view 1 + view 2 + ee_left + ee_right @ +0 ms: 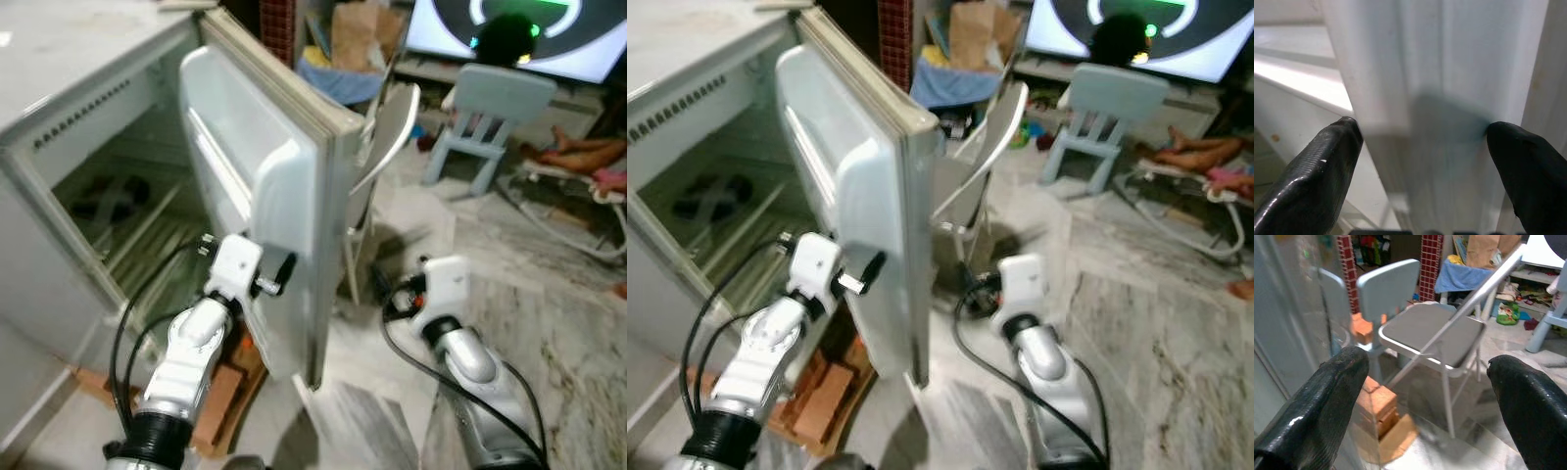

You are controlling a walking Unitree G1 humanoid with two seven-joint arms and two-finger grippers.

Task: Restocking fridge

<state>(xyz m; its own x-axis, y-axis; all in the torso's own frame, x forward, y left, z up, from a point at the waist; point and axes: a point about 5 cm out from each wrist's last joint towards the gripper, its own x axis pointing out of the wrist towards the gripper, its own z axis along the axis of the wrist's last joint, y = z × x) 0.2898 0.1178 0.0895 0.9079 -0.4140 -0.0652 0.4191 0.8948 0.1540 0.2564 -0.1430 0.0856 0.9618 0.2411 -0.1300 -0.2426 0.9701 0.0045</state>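
Left claw spread wide against the open fridge door; right claw spread too, folding chair at twelve o'clock.

white fridge door, pale blue chair, orange bricks.

Lived-in home interior is indicated: white fridge with open door, grey metal folding chair, pale blue child's chair, large lit television screen, marble-patterned floor.
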